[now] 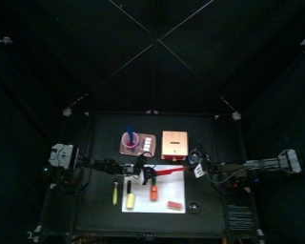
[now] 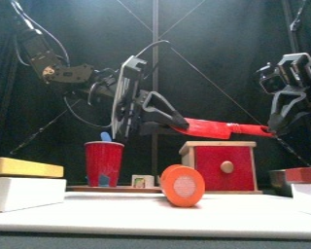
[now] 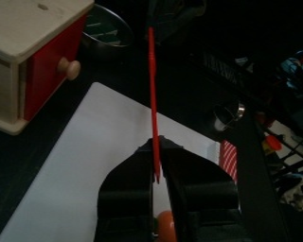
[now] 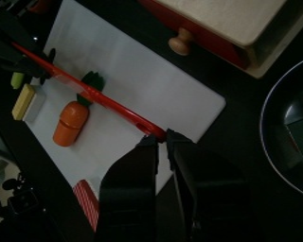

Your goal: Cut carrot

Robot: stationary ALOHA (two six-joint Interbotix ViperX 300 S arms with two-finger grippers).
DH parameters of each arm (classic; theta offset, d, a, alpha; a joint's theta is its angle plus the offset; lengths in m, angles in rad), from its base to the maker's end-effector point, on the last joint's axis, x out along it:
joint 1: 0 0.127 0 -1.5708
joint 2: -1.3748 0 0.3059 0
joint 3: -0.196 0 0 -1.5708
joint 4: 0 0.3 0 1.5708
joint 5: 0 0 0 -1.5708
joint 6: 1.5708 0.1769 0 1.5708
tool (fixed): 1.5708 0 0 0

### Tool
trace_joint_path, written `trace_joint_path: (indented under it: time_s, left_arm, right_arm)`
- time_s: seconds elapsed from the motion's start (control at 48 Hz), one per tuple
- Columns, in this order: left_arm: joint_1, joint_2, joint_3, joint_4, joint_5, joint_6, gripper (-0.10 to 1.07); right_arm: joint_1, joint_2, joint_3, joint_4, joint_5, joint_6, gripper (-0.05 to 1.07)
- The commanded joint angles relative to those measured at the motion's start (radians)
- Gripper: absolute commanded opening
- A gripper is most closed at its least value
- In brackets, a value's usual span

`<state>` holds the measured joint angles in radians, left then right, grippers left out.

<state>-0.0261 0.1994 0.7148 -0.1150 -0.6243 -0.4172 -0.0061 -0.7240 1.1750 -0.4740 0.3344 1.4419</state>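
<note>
2 grippers on 1 tool: the red knife point(image 4: 101, 95) spans the gap above the white mat point(image 4: 161, 61), its blade end clenched in the left gripper point(image 3: 157, 175) and its other end seemingly pinched between the narrow jaws of the right gripper point(image 4: 161, 142). You should treat that second hold as likely rather than certain, since only the very end of the tool reaches those jaws. 1 carrot point(image 4: 72, 123): it lies flat on the mat, near the mat's middle, under and just beside the knife line, untouched and uncut, with its green top pointing toward the blade. 1 yellow-green stick point(image 1: 115, 195): it lies off the mat's left edge. 1 wooden box point(image 2: 224, 165) with a red drawer stands beyond the mat's far edge. Hazards for you to weigh: with both arms on the knife, any uneven pull could twist or drop it onto the mat and knock the carrot away. If 1 gripper releases early, the thin blade may swing. Nothing pins the carrot, so a downward cut could roll it or push it toward the stick.
</note>
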Motion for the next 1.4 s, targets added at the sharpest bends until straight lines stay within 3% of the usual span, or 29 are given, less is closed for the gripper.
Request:
trace_joint_path:
  time_s: [0.0, 0.208, 0.479, 0.562, 0.75, 0.938, 1.125, 1.375]
  left_arm:
    - [0.003, -0.02, -0.015, 0.003, 0.003, 0.005, 0.36]
    - [0.005, -0.046, -0.009, 0.077, 0.067, 0.005, 0.35]
    - [0.005, -0.127, 0.018, 0.199, 0.235, 0.005, 0.35]
    - [0.003, -0.15, 0.034, 0.23, 0.268, 0.008, 0.34]
    - [0.003, -0.179, 0.057, 0.367, 0.268, 0.04, 0.34]
    - [-0.005, -0.181, 0.054, 0.454, 0.225, 0.077, 0.34]
    - [-0.002, -0.183, 0.061, 0.463, 0.202, 0.092, 0.34]
    - [0.003, -0.19, 0.063, 0.465, 0.199, 0.094, 0.34]
  right_arm:
    - [0.006, -0.003, -0.011, 0.003, -0.009, 0.0, 0.46]
    - [0.078, -0.003, -0.015, -0.021, -0.034, -0.008, 0.55]
    - [0.167, 0.008, -0.021, -0.038, -0.028, -0.008, 0.97]
    - [0.189, 0.021, -0.035, -0.061, -0.028, -0.014, 1.05]
    - [0.218, 0.101, -0.115, -0.241, -0.029, -0.098, 1.04]
    - [0.229, 0.202, -0.206, -0.287, -0.031, -0.227, 1.04]
    - [0.229, 0.265, -0.252, -0.212, -0.066, -0.327, 1.04]
    - [0.23, 0.288, -0.281, -0.017, -0.021, -0.482, 1.03]
